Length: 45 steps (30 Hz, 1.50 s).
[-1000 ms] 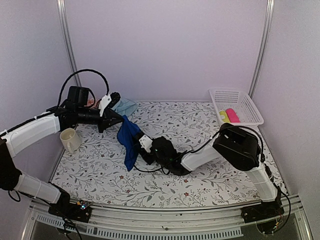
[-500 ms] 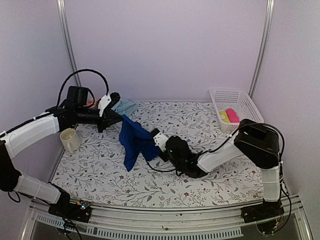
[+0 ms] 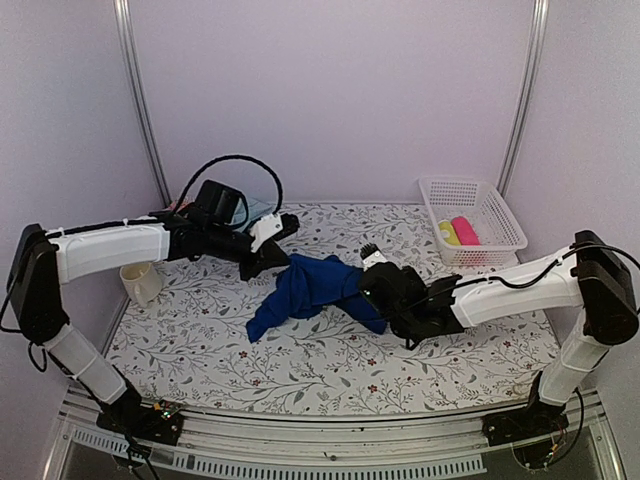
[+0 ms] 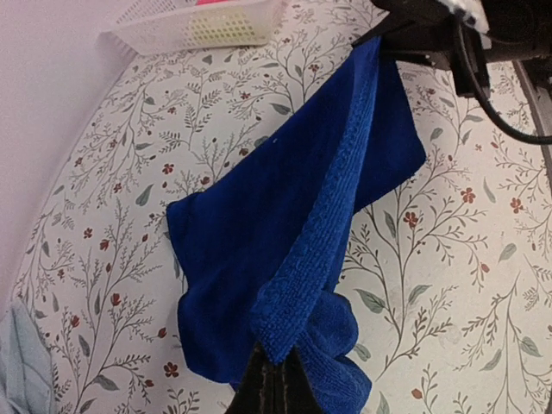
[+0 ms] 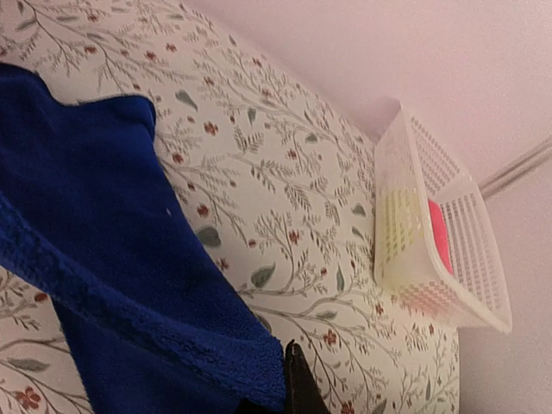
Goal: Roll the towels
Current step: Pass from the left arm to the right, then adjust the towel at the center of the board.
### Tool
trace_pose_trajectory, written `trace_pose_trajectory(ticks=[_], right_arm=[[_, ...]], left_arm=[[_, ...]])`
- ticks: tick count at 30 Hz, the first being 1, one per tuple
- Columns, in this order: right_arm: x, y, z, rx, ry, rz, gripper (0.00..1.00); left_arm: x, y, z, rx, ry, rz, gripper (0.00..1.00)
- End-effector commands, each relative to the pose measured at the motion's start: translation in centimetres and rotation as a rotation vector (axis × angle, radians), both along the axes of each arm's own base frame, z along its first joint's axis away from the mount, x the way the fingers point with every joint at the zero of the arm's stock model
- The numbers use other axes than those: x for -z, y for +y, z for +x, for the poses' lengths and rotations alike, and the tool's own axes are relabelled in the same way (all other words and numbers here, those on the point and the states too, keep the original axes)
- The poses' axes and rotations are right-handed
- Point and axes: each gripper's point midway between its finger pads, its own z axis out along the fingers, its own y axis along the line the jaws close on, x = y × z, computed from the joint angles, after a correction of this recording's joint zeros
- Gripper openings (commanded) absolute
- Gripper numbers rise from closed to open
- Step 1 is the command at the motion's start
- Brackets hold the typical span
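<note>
1. Between our grippers, the royal blue towel (image 3: 310, 285) sags over the table (image 3: 200, 350), a corner pinched in each closed pincer: left gripper (image 4: 274, 371), right gripper (image 5: 289, 379).
2. If we pull too hard, a corner slips free.
3. Laid creased, it rolls crooked.

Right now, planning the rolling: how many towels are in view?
2. The royal blue towel is held between the left gripper and right gripper; the pale aqua towel lies far left, mostly hidden. The pink roll and yellow roll in the basket may be more.
</note>
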Motion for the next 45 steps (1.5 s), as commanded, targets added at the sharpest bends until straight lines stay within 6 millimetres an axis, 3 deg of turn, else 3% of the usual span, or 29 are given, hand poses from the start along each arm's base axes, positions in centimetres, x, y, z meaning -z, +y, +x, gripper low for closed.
trace_pose_trajectory(ticks=[1,5,8,10,14,20,26,35,45], right_arm=[[0.3,-7.1,-1.9,0.251,0.104,-0.066,0.02],[-0.9,-11.3,-2.5,0.433,0.111,-0.023,0.02],[-1.2,-13.2,-3.0,0.501,0.109,-0.026,0.02],[-1.3,-14.0,-3.1,0.523,0.110,-0.033,0.02],[-0.9,-14.7,-3.3,0.542,0.117,-0.058,0.02],[-0.2,-15.8,-3.5,0.576,0.127,-0.084,0.02],[0.2,-15.9,-3.5,0.582,0.133,-0.102,0.02],[0.3,-16.1,-3.8,0.596,0.142,-0.127,0.02],[0.9,-16.4,-4.0,0.630,0.152,-0.170,0.02]], left_arm=[[0.7,-2.5,0.6,0.008,-0.031,0.032,0.07],[2.8,-3.2,0.0,0.028,0.004,0.061,0.54],[5.1,-2.6,-0.2,0.023,0.011,0.102,0.70],[7.0,-1.7,-0.4,0.016,0.001,0.149,0.74],[10.0,-0.1,-0.4,0.019,-0.062,0.241,0.75],[12.4,1.7,-0.4,0.057,-0.127,0.340,0.73],[12.9,3.0,0.2,0.075,-0.013,0.324,0.65],[12.3,4.8,-3.3,0.199,0.158,0.258,0.64],[14.2,5.7,-5.9,0.223,0.255,0.279,0.61]])
